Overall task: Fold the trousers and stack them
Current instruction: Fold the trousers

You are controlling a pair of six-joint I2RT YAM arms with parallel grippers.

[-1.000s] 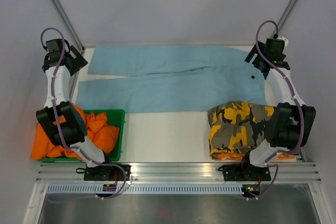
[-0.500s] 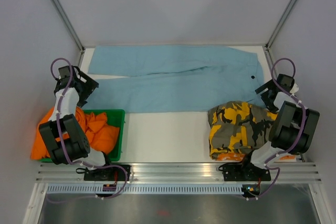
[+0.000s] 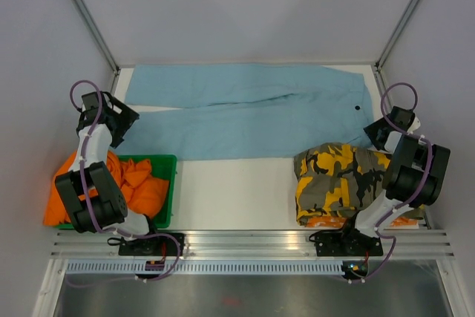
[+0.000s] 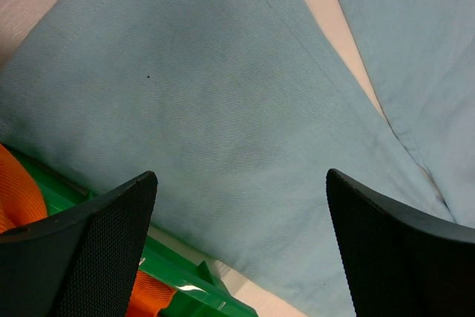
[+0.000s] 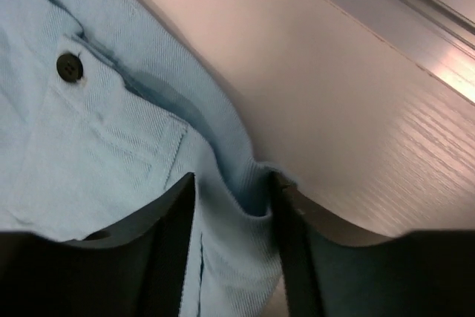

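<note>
Trousers [image 3: 245,113] flat, waist edge pinched inside right hand [image 5: 234,187]

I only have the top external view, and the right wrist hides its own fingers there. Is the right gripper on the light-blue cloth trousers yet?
Observer: Yes. In the right wrist view, the right gripper pinches a raised ridge of the light-blue cloth trousers at their edge.
Operator: Which part of them is that?
Observer: The waist end. A dark round button sits just beyond the fingers.
Operator: And the left side?
Observer: The left gripper stands wide open over a trouser leg, with nothing between its fingers.
</note>
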